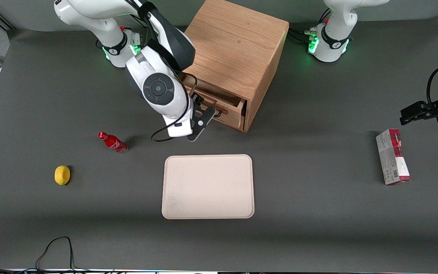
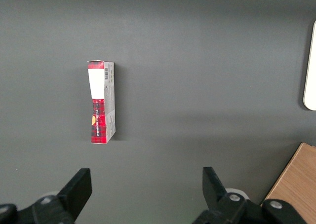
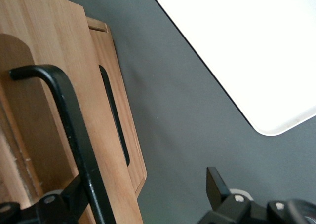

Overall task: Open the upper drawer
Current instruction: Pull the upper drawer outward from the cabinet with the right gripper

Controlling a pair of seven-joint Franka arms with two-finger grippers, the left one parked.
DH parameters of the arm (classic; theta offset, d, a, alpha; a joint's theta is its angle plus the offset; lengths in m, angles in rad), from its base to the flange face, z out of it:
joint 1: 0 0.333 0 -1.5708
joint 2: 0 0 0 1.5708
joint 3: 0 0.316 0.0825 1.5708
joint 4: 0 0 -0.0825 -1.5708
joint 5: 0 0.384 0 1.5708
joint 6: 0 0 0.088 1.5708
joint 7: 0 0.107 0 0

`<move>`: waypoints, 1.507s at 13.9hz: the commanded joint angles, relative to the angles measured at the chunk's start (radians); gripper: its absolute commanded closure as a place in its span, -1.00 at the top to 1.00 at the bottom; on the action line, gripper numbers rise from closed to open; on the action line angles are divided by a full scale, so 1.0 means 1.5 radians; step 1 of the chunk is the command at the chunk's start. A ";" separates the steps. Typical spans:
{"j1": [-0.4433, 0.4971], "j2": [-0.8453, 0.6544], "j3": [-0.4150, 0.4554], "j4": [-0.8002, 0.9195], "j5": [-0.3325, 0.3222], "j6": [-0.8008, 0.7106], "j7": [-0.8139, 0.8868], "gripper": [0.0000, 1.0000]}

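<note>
The upper drawer [image 1: 229,107] is sitting slightly pulled out of the wooden cabinet [image 1: 238,49]. The claw [image 1: 212,113] is hanging at its black handle [image 3: 74,135], fingers spread, one finger touching the bar. A cream tray [image 1: 208,186] is lying nearer the camera on the desk [image 1: 318,213]; no writing is readable.

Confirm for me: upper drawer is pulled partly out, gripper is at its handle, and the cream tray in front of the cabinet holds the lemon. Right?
Not quite. The tray is bare; the lemon lies on the table toward the working arm's end, as the front view shows. The upper drawer is partly out, with the gripper at its handle.
</note>
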 commanded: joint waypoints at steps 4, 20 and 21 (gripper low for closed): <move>-0.014 0.011 0.000 0.012 -0.023 0.020 -0.016 1.00; -0.054 0.067 0.000 0.081 -0.031 0.041 -0.041 1.00; -0.055 0.067 0.000 0.082 -0.031 0.041 -0.041 1.00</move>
